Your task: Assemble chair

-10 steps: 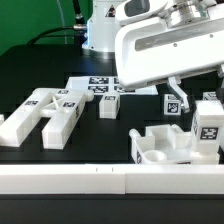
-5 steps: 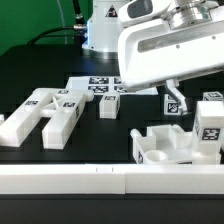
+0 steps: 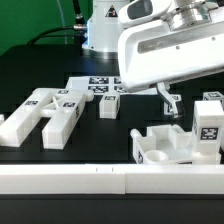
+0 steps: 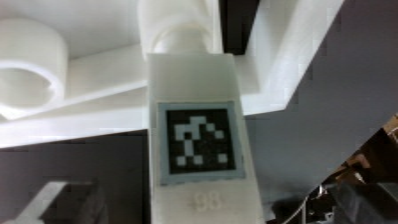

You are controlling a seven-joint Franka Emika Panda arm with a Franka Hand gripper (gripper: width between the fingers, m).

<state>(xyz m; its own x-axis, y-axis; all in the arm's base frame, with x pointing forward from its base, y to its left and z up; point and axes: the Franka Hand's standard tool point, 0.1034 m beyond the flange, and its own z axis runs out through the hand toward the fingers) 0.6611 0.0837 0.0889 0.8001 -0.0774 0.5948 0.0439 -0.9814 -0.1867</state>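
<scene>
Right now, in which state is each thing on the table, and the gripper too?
Gripper: hovering near the seat block; open.
Seat block: resting on the table.
Tagged post: standing upright on the seat block's corner.
Joined bars: lying flat, side by side.
Small block: lying alone, unattached.
Marker board: flat on the table.

matte white chair pieces [image 3: 25, 125] bear black-and-white tags [image 4: 199, 140].

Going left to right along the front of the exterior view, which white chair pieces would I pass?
First the cluster of long bars → small tagged block → slotted seat block → upright tagged piece.
</scene>
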